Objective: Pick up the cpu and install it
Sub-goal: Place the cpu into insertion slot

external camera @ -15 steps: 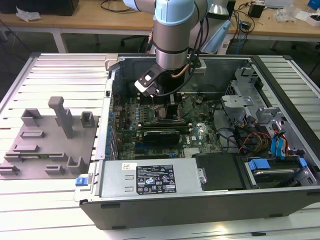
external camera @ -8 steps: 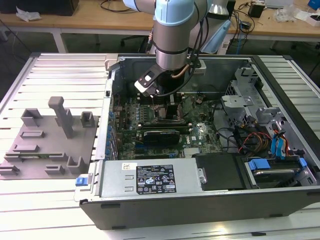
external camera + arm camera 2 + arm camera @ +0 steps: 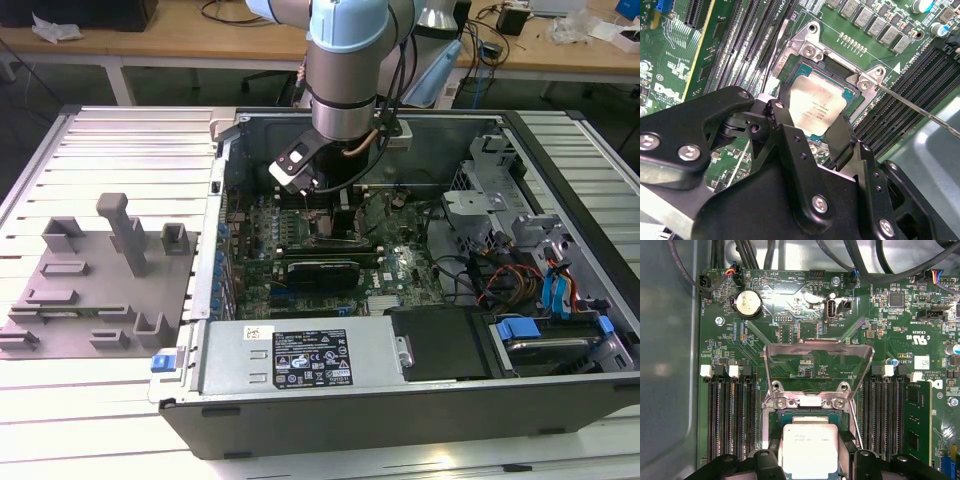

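Observation:
The cpu [image 3: 816, 104] [image 3: 808, 449], a small square chip with a silvery top, lies flat over the open socket frame [image 3: 810, 47] on the green motherboard. My gripper [image 3: 810, 125] [image 3: 809, 462] reaches down into the computer case [image 3: 420, 400], with the black fingers [image 3: 840, 135] pressed against two opposite sides of the chip. The socket's metal load plate [image 3: 817, 365] stands tilted up and open behind the chip. Its thin retention lever [image 3: 920, 111] sticks out to one side. In the exterior view the arm [image 3: 345, 80] hangs over the middle of the board.
Memory slots [image 3: 732, 415] flank the socket, with one stick [image 3: 917, 420] seated. A grey fixture plate with blocks [image 3: 100, 280] lies at the exterior view's left. The power supply [image 3: 300, 355] and drive cage with cables [image 3: 530, 270] fill the case's front and right.

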Action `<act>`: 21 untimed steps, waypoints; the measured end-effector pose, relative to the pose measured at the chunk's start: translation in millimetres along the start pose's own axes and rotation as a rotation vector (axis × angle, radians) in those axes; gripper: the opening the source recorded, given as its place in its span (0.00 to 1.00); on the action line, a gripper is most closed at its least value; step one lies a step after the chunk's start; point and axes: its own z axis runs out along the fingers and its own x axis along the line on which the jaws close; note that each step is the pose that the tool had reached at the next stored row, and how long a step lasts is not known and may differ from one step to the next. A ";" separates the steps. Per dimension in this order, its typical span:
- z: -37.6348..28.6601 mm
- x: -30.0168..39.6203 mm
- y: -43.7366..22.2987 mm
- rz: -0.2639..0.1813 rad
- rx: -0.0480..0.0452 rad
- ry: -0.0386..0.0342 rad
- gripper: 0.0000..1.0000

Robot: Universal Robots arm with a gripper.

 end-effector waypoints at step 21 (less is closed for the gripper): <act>-11.5 -0.3 0.5 0.000 0.0000 -0.0007 0.58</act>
